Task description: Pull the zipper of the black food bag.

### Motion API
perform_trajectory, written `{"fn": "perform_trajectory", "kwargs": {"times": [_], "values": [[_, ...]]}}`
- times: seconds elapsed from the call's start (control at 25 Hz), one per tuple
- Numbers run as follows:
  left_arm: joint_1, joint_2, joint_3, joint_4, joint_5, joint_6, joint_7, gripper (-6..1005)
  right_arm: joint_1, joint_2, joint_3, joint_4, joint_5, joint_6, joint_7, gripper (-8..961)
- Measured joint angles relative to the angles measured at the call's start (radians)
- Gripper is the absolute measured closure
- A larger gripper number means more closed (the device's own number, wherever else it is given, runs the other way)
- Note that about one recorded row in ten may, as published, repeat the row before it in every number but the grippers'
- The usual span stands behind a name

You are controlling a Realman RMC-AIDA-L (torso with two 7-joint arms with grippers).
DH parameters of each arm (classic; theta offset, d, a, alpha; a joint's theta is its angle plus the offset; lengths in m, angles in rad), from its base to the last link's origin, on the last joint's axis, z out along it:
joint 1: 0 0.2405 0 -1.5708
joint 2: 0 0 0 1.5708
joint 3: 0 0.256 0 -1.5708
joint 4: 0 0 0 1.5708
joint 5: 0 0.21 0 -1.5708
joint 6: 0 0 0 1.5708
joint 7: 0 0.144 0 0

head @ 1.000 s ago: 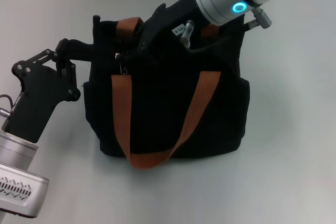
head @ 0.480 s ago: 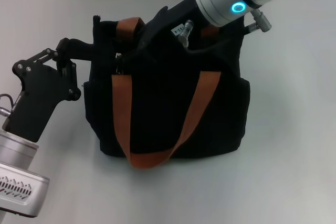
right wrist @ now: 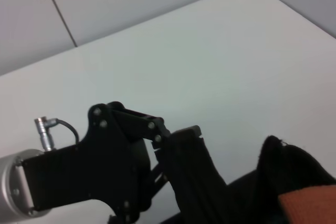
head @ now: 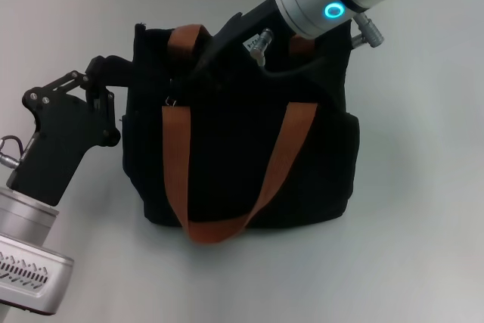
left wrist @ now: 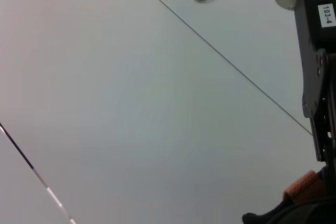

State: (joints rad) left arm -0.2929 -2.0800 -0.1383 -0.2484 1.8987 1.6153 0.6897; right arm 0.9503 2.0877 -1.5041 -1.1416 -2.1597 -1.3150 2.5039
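Slightly leftward along the black food bag [head: 242, 149]'s top edge, the right hand [head: 185, 85] has moved, grip unclear, zipper [head: 172, 100] just below; left hand [head: 113, 73] clamps the bag's corner to brace it.

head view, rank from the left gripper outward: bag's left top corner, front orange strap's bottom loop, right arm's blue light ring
1. Bag's left top corner, right at the left gripper.
2. Front orange strap's bottom loop, low on the bag's front.
3. Right arm's blue light ring, across the bag.
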Motion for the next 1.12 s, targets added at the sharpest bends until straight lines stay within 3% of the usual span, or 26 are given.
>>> {"fn": "perform_trajectory", "kwargs": {"times": [0.2, 0.4, 0.76, 1.12], "values": [[-0.003, 0.000, -0.001, 0.000, 0.001, 0.000, 0.000, 940, 0.023, -0.001, -0.001, -0.017, -0.102, -0.015, 0.027, 515], [-0.005, 0.000, -0.008, 0.000, 0.001, 0.000, 0.001, 940, 0.036, 0.001, -0.002, -0.034, -0.173, -0.020, 0.026, 602], [-0.006, 0.000, -0.009, 0.000, -0.006, 0.000, 0.001, 939, -0.032, -0.005, 0.045, -0.130, -0.042, -0.041, -0.021, 605], [-0.012, 0.000, -0.009, 0.000, -0.003, -0.002, 0.001, 939, -0.015, -0.005, 0.067, -0.083, -0.029, -0.079, -0.014, 588]]}}
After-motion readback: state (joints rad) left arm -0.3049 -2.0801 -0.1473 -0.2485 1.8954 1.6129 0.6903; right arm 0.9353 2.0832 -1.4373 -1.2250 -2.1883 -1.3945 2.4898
